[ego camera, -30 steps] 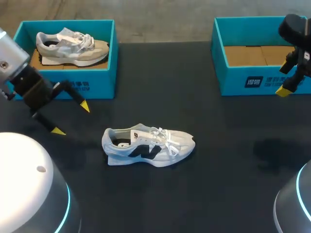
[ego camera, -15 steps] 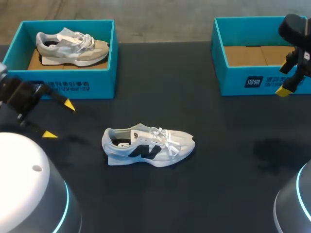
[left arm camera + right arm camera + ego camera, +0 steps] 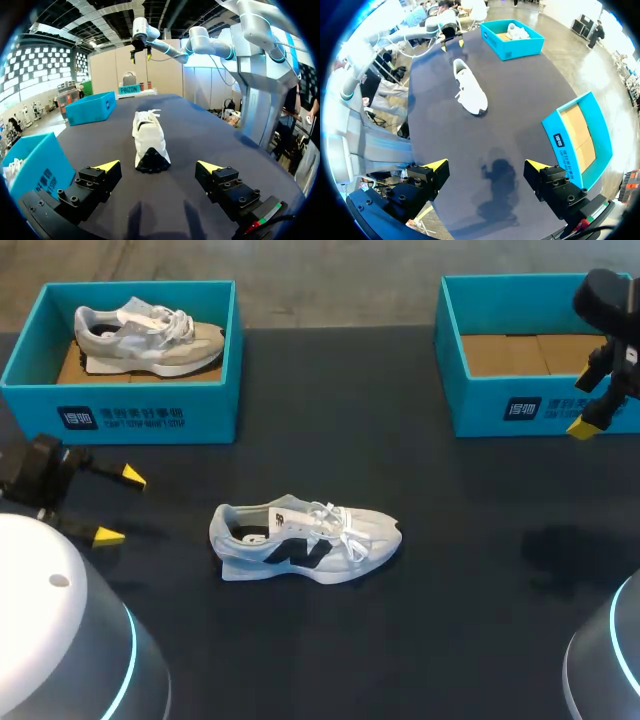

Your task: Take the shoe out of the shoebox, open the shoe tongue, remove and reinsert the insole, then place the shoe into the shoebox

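Note:
A white shoe (image 3: 305, 540) with a black side mark lies on its sole mid-table, toe to the right. In the left wrist view this shoe (image 3: 148, 140) sits straight ahead of my left gripper (image 3: 157, 167), heel nearest. My left gripper (image 3: 115, 505) is open and empty, low at the table's left, apart from the shoe. At the far right an empty teal shoebox (image 3: 530, 405) shows its cardboard floor. My right gripper (image 3: 590, 420) hangs in front of that box. It (image 3: 487, 165) is open and holds nothing, high above the table.
A second teal shoebox (image 3: 120, 415) at the back left holds a grey and beige shoe (image 3: 150, 337). It (image 3: 37, 160) stands a short way from my left gripper's finger. Bare dark tabletop (image 3: 480, 560) lies between the white shoe and the right box.
My left gripper has drawn back to the left and down, away from the left shoebox's front, still open. The shoe and the right arm have not moved.

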Robot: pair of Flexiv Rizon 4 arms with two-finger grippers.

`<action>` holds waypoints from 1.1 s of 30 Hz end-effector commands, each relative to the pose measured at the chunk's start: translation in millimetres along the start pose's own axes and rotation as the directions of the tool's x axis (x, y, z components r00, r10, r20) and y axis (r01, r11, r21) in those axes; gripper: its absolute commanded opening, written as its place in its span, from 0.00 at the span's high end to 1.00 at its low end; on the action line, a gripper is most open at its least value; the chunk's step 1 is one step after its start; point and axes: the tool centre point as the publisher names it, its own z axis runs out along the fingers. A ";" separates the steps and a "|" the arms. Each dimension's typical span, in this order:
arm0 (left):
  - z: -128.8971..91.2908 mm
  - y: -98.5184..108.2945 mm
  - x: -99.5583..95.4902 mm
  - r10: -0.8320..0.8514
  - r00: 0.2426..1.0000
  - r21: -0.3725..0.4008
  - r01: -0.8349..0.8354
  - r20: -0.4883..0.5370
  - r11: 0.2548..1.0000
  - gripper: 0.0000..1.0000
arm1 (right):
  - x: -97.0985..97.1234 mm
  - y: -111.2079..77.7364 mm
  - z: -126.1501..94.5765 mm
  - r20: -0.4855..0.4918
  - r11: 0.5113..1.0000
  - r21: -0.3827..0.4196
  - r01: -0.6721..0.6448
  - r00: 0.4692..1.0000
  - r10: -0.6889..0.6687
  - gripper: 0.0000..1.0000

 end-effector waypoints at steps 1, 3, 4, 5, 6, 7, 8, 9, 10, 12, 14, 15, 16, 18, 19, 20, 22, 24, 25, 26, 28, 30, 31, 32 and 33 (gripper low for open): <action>8.7 10.3 5.4 -0.007 0.999 0.015 0.006 0.031 1.000 0.00 | -1.5 2.0 0.3 -0.003 1.000 0.005 -0.002 1.000 0.002 0.00; 11.1 15.7 7.5 -0.020 0.999 0.017 0.019 0.039 1.000 0.00 | -1.5 2.0 0.3 -0.003 1.000 0.005 -0.002 1.000 0.002 0.00; 11.9 18.5 8.0 -0.023 0.998 0.018 0.022 0.052 1.000 0.00 | -1.5 2.0 0.3 -0.003 1.000 0.005 -0.002 1.000 0.002 0.00; 12.5 21.4 8.6 -0.039 0.997 0.022 0.037 0.063 0.999 0.00 | -1.5 2.0 0.3 -0.003 1.000 0.005 -0.002 1.000 0.002 0.00; 12.9 24.0 9.1 -0.045 0.996 0.022 0.044 0.075 0.999 0.00 | -1.5 2.0 0.3 -0.003 1.000 0.005 -0.002 1.000 0.002 0.00; 13.6 26.7 9.4 -0.044 0.995 0.024 0.042 0.089 0.999 0.00 | -1.5 2.0 0.3 -0.003 1.000 0.005 -0.002 1.000 0.002 0.00; 14.5 29.4 10.2 -0.054 0.994 0.027 0.052 0.099 0.998 0.00 | -1.5 2.0 0.3 -0.003 1.000 0.005 -0.002 1.000 0.002 0.00; 15.5 32.2 11.2 -0.062 0.992 0.027 0.059 0.109 0.998 0.00 | -1.5 2.0 0.3 -0.003 1.000 0.005 -0.002 1.000 0.002 0.00; 16.9 35.2 12.8 -0.070 0.991 0.027 0.067 0.118 0.997 0.00 | -1.5 2.0 0.3 -0.003 1.000 0.005 -0.002 1.000 0.002 0.00; 18.8 39.7 15.0 -0.084 0.988 0.030 0.081 0.132 0.996 0.00 | -1.5 2.0 0.3 -0.003 1.000 0.005 -0.002 1.000 0.002 0.00; 20.6 44.0 16.2 -0.104 0.983 0.036 0.099 0.150 0.994 0.00 | -1.5 2.0 0.3 -0.003 1.000 0.005 -0.002 1.000 0.002 0.00; 21.3 45.6 16.9 -0.110 0.982 0.037 0.106 0.153 0.994 0.00 | -1.5 2.0 0.3 -0.003 1.000 0.005 -0.002 1.000 0.002 0.00; 22.3 48.4 17.7 -0.126 0.978 0.052 0.119 0.166 0.991 0.00 | -1.5 2.0 0.3 -0.003 1.000 0.005 -0.002 1.000 0.002 0.00; 23.2 52.4 19.2 -0.128 0.978 0.049 0.122 0.167 0.991 0.00 | -1.5 2.0 0.3 -0.003 1.000 0.005 -0.002 1.000 0.002 0.00; 23.4 53.7 19.7 -0.136 0.976 0.051 0.129 0.170 0.990 0.00 | -1.5 2.0 0.3 -0.003 1.000 0.005 -0.002 1.000 0.002 0.00; 23.6 54.7 20.0 -0.136 0.976 0.051 0.129 0.171 0.990 0.00 | -1.5 2.0 0.3 -0.003 1.000 0.005 -0.002 1.000 0.002 0.00; 24.3 58.2 19.9 -0.137 0.975 0.048 0.130 0.174 0.990 0.00 | -1.5 2.0 0.3 -0.003 1.000 0.005 -0.002 1.000 0.002 0.00; 24.4 61.1 19.6 -0.136 0.975 0.048 0.130 0.173 0.990 0.00 | -1.5 2.0 0.3 -0.003 1.000 0.005 -0.002 1.000 0.002 0.00; 24.4 62.0 19.5 -0.136 0.975 0.047 0.130 0.173 0.990 0.00 | -1.5 2.0 0.3 -0.003 1.000 0.005 -0.002 1.000 0.002 0.00; 24.6 62.5 19.2 -0.128 0.977 0.058 0.120 0.168 0.991 0.00 | -1.5 2.0 0.3 -0.003 1.000 0.005 -0.002 1.000 0.002 0.00; 24.6 62.6 19.3 -0.128 0.977 0.056 0.121 0.168 0.991 0.00 | -1.5 2.0 0.3 -0.003 1.000 0.005 -0.002 1.000 0.002 0.00; 24.9 61.5 19.0 -0.129 0.977 0.067 0.119 0.168 0.991 0.00 | -1.5 2.0 0.3 -0.003 1.000 0.005 -0.002 1.000 0.002 0.00; 24.8 61.0 18.9 -0.125 0.977 0.065 0.116 0.171 0.991 0.00 | -1.5 2.0 0.3 -0.003 1.000 0.005 -0.002 1.000 0.002 0.00; 24.6 59.6 18.8 -0.125 0.977 0.066 0.115 0.171 0.991 0.00 | -1.5 2.0 0.3 -0.003 1.000 0.005 -0.002 1.000 0.002 0.00; 24.6 58.6 18.8 -0.125 0.977 0.067 0.115 0.171 0.991 0.00 | -1.5 2.0 0.3 -0.003 1.000 0.005 -0.002 1.000 0.002 0.00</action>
